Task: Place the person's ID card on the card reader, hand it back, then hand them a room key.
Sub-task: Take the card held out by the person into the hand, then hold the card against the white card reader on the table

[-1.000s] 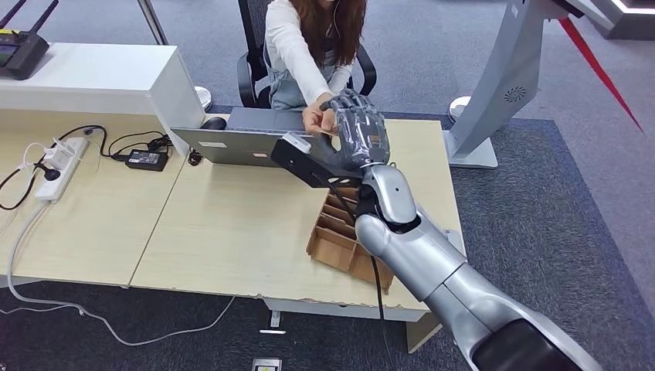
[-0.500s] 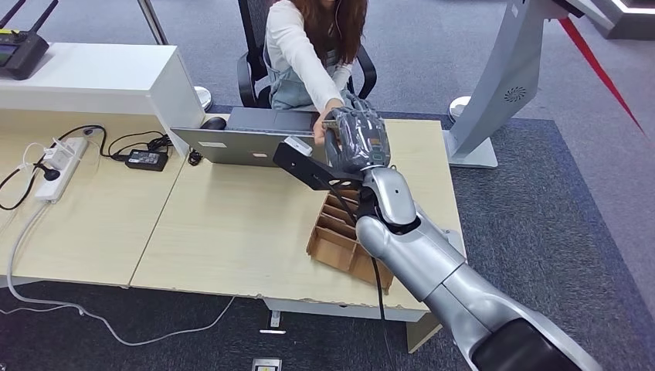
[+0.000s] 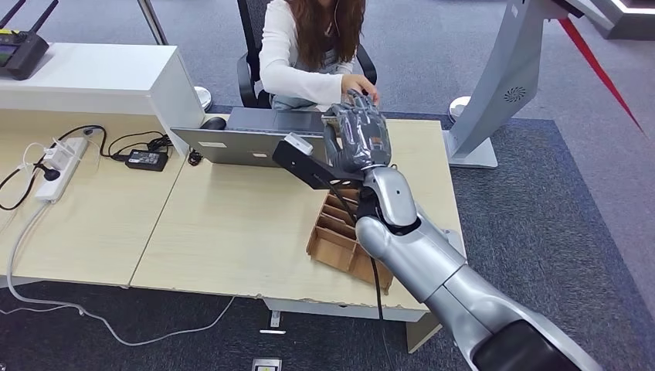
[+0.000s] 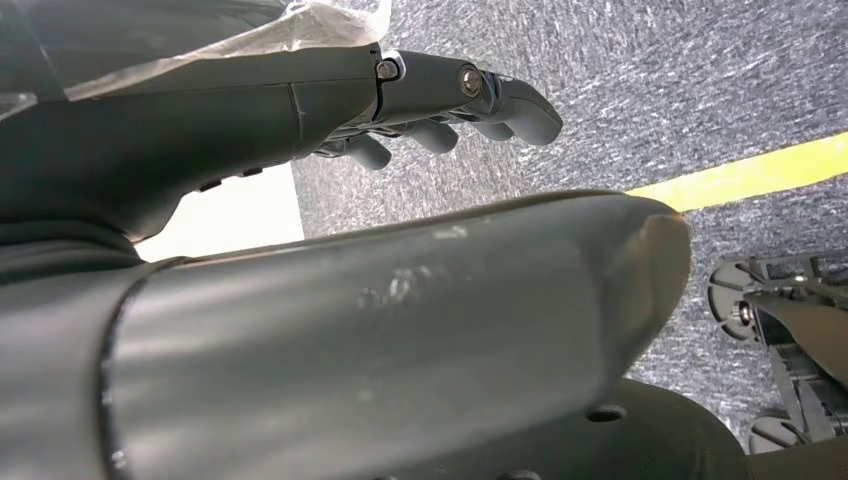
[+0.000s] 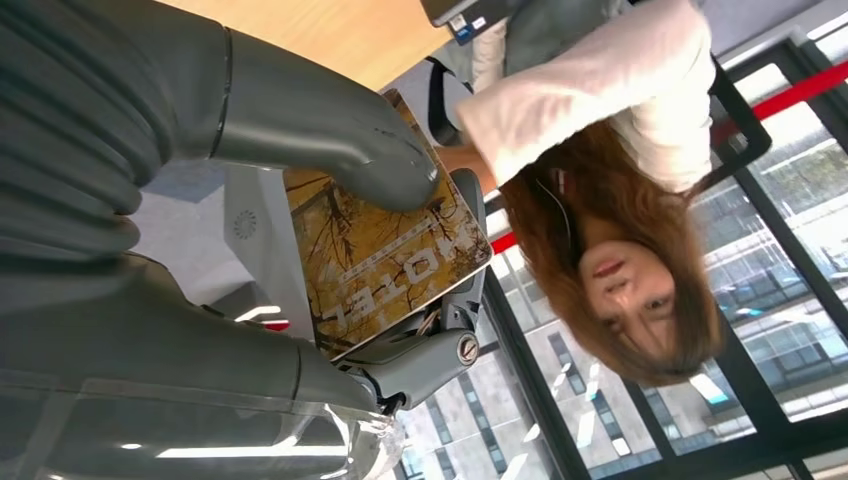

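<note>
Reaching out above the far edge of the surface (image 3: 232,224), right hand (image 3: 357,137) gripping one ID card (image 5: 385,255) between thumb and fingers, facing one seated person (image 3: 309,46). Hanging over carpet, left hand (image 4: 300,100) holding nothing, fingers loosely extended.

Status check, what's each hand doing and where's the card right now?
Right hand raised over the desk, gripping a brown-and-gold "HOTEL" card. Left hand hanging empty, fingers apart. Person's hand just beyond the right hand, off the card.
</note>
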`<control>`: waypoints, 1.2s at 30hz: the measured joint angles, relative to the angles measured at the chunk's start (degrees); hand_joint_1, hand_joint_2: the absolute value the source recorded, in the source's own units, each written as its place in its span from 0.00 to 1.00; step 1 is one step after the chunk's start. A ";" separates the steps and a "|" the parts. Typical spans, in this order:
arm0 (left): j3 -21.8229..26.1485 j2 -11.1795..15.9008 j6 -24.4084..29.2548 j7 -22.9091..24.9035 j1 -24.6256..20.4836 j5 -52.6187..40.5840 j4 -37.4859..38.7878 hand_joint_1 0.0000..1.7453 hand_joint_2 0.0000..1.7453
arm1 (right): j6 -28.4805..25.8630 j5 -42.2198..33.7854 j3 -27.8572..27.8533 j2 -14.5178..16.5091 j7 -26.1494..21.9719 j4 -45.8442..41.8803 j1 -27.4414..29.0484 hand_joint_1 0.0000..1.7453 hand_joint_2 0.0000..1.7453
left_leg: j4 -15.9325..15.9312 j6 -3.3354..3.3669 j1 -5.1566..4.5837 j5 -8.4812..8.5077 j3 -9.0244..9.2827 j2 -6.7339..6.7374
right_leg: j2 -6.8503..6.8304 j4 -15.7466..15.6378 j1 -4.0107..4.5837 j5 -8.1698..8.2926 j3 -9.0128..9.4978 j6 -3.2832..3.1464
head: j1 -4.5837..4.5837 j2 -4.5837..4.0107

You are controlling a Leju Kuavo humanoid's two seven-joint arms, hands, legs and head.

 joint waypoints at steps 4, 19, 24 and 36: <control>0.01 0.00 0.07 0.24 0.15 0.49 0.00 0.00 0.00 | -0.14 0.78 -0.69 -1.77 1.27 -4.76 0.99 1.00 1.00 | 0.01 0.00 0.00 0.00 0.00 0.00 | 0.00 0.00 0.00 0.00 -0.01 0.00 | 0.00 0.00; 0.04 0.00 0.39 0.38 0.47 1.01 0.00 0.00 0.00 | 0.54 3.77 -3.58 -8.80 3.45 -21.72 4.84 1.00 1.00 | 0.02 0.00 0.00 -0.02 0.05 0.10 | 0.09 0.00 0.00 0.01 -0.01 -0.01 | 0.02 0.00; 0.05 0.00 0.66 0.38 0.53 1.65 0.00 0.00 0.00 | 1.52 8.52 -5.34 -12.14 5.96 -26.28 7.44 1.00 1.00 | 0.06 0.02 -0.01 -0.04 0.06 0.08 | 0.08 -0.01 -0.01 0.01 0.00 0.00 | 0.02 0.00; 0.19 0.02 0.67 0.63 0.72 3.13 0.00 0.00 0.00 | 2.58 11.27 -15.14 -21.23 14.52 -38.88 21.87 1.00 1.00 | 0.10 0.06 0.00 -0.09 0.05 0.10 | 0.10 -0.04 -0.02 0.00 0.04 0.01 | 0.02 0.00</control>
